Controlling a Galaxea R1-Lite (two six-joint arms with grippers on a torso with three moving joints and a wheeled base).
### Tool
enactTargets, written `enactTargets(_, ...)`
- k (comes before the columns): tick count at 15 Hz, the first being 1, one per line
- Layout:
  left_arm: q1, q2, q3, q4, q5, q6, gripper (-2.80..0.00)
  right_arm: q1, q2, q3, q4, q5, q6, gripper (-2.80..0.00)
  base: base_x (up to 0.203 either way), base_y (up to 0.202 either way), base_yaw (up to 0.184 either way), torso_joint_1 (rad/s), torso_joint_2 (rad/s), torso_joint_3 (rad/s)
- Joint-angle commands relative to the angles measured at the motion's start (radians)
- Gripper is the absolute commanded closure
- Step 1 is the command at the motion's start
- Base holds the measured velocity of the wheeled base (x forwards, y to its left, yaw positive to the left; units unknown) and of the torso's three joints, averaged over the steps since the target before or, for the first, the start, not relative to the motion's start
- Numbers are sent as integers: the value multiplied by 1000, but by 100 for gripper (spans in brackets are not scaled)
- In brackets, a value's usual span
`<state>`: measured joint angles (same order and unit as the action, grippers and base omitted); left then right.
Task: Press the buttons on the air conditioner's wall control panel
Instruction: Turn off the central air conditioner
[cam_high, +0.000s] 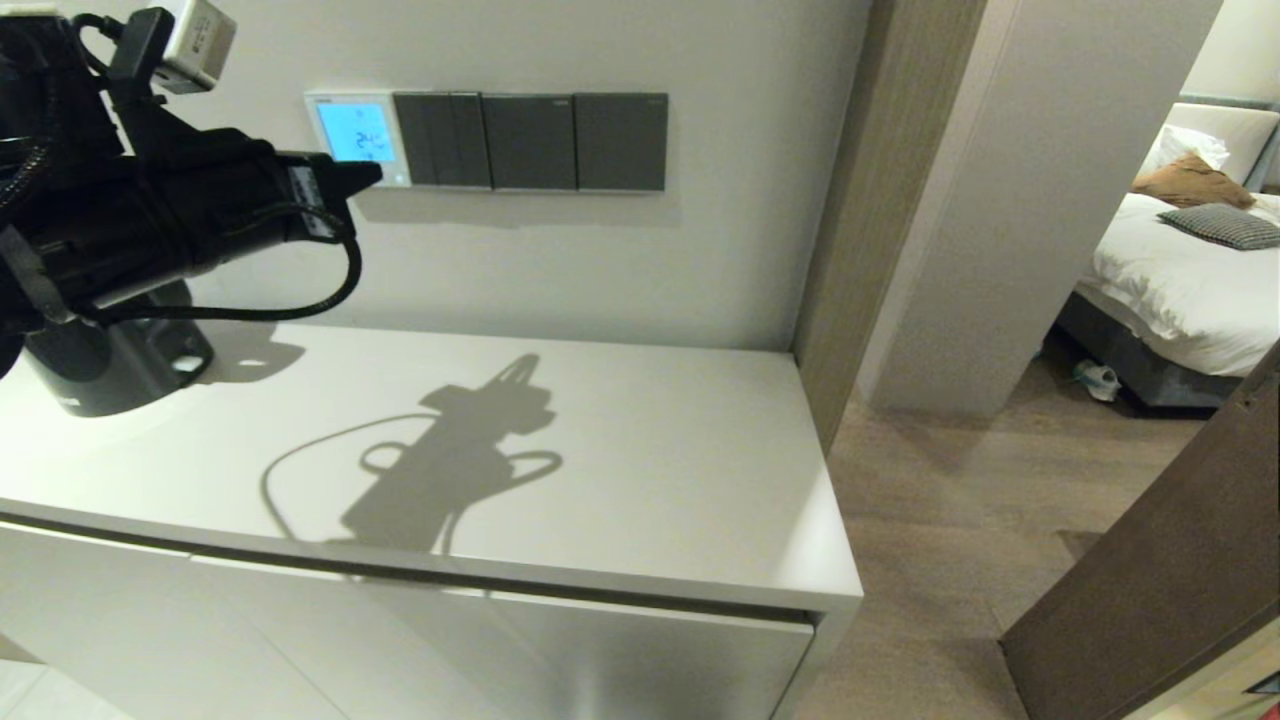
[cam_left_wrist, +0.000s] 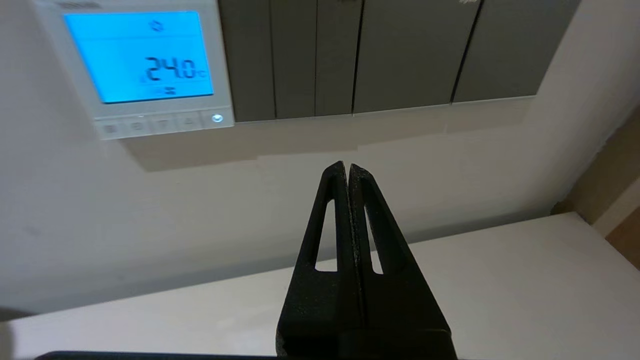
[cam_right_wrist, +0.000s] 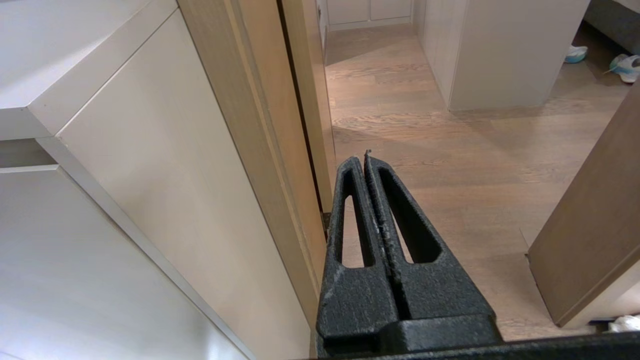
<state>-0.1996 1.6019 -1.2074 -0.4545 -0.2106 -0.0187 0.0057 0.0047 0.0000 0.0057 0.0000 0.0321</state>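
One relation mattering: left tool (cam_left_wrist: 347, 167), tips pressed together, hovering below-right of the buttons (cam_left_wrist: 162, 123) on the panel (cam_left_wrist: 225, 65) (right tool (cam_right_wrist: 366, 159) also together, parked low); needing up-left shift.

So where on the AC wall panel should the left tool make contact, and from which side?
Nothing to grip: the air conditioner's wall control panel sits flush on the wall. Press the buttons in the strip under its lit screen, coming straight at the wall with the left tool shut to a narrow tip.

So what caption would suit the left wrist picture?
Left gripper, fingers shut, points at the wall just below the lit air conditioner's wall control panel and its buttons.
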Motion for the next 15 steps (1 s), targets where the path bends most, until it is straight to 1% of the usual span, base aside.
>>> enactTargets(1,-2,85,-33,-12,0,-1,0,0,1,2,0,2,0,0,0,0,0,0,0,0)
enactTargets(4,-1,173,-57,-107,8,-3,0,0,1,2,0,0,0,0,0,0,0,0,0,0)
enactTargets(5,-1,191,-77,-120,12,-2,0,0,1,2,0,0,0,0,0,0,0,0,0,0)
enactTargets(7,2,223,-102,-122,13,-1,0,0,1,2,0,0,0,0,0,0,0,0,0,0)
enactTargets(9,22,249,-136,-120,13,-1,0,0,1,2,0,0,0,0,0,0,0,0,0,0)
enactTargets(15,60,270,-192,-95,27,-1,0,0,1,2,0,1,0,0,0,0,0,0,0,0)
